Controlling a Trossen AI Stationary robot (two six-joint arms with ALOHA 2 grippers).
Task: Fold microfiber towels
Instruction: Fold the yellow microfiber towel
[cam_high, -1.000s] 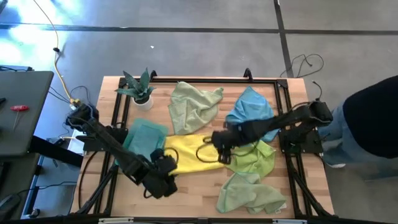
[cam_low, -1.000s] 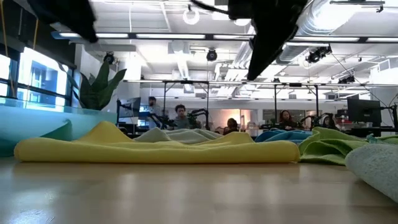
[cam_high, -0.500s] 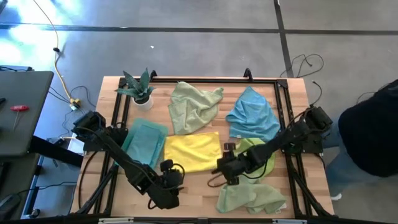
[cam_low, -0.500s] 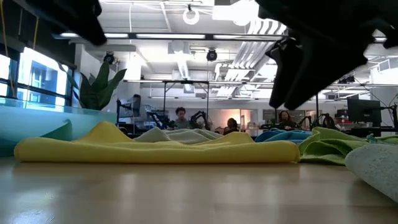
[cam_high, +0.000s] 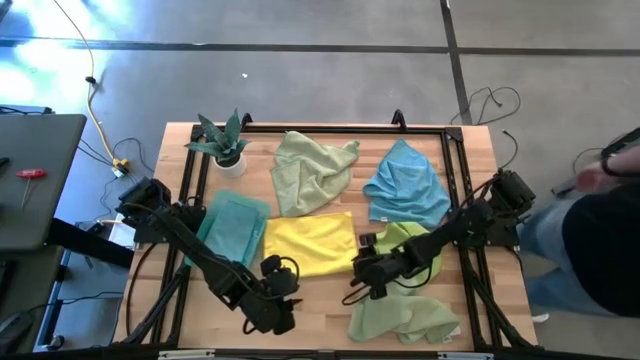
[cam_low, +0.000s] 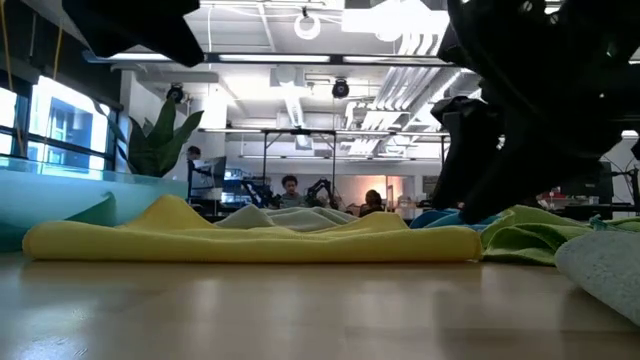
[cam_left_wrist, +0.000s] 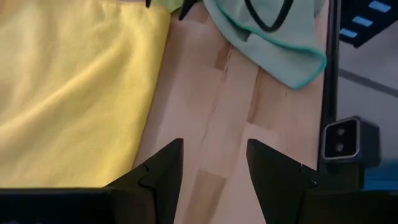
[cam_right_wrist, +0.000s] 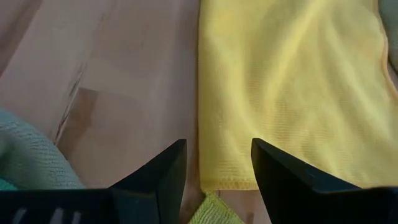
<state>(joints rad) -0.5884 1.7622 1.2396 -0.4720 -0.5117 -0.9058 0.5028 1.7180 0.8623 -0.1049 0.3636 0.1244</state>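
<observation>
The yellow towel (cam_high: 308, 244) lies flat at the table's (cam_high: 320, 318) centre. The left gripper (cam_high: 283, 296) and right gripper (cam_high: 366, 272) hover off its near corners, fingers apart, holding nothing. Pinch each corner squarely at the hem, then lift evenly together.

Table (cam_high: 320, 308) — five towels spread across it. Centre towel (cam_high: 308, 244) lies flat; teal plastic bin just beside it on the left. Behind centre: crumpled towel (cam_high: 312, 172); to its right, another towel (cam_high: 405, 185). Potted plant (cam_high: 224, 142) at far left corner. Front right: bunched towel (cam_high: 403, 318). Left gripper (cam_high: 283, 300) over bare wood before the centre towel; right gripper (cam_high: 366, 272) at that towel's front right corner (jaws of both parted, empty). Person (cam_high: 598, 230) beyond the right edge.
</observation>
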